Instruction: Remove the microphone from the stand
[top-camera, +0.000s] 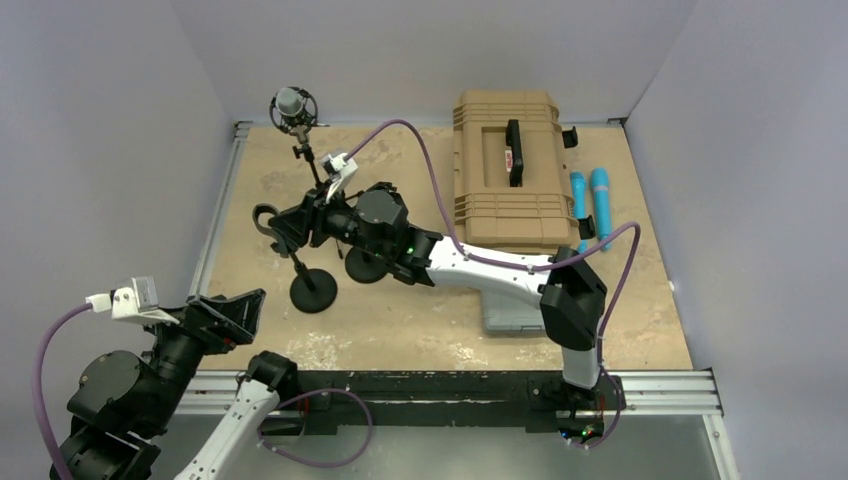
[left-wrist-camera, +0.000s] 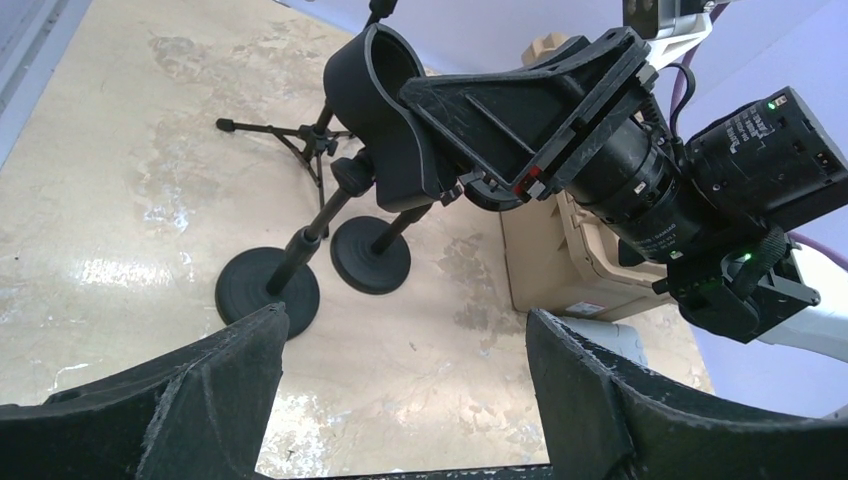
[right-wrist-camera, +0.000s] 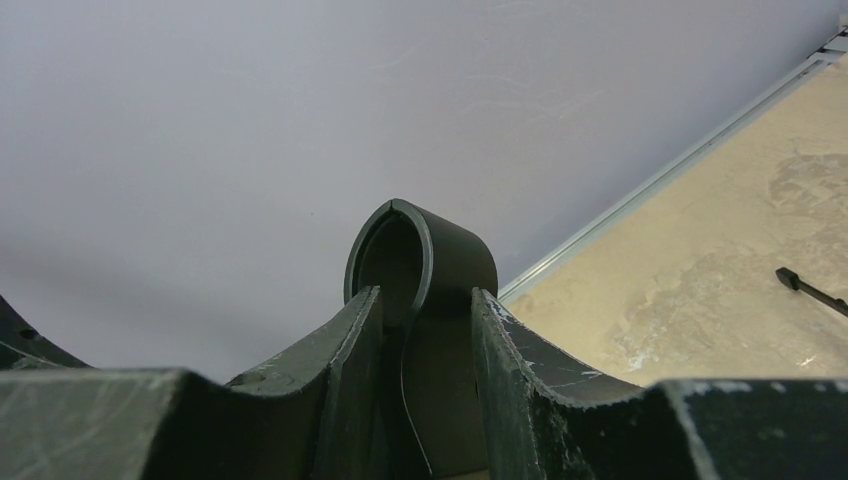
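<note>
Two blue microphones (top-camera: 600, 196) lie side by side on the table (top-camera: 420, 330) near its right edge, just beside the tan case (top-camera: 505, 170). Only the overhead view lets us see them: slim, bright blue, lying lengthwise from near to far. That view also gives us a grey-headed microphone (top-camera: 292, 102) in a ring mount on a tripod (top-camera: 305, 152) at the far left corner.

In the left half of the table two round-based stands rise close together, and the right gripper (top-camera: 278, 226) reaches across to the top of the nearer stand (top-camera: 313, 291). The overhead picture leaves that grasp unclear. The right wrist view settles it for us: the fingers (right-wrist-camera: 330, 350) are closed to a narrow gap, pinching the stem of the black clip (right-wrist-camera: 440, 260), whose split ring frames only bare wall.

From the left wrist view we get the clip's open cup from the side, tilted, with the second stand (left-wrist-camera: 371, 262) just behind. The left gripper (top-camera: 250, 318) hovers at the near left corner, spread wide, holding nothing.
</note>
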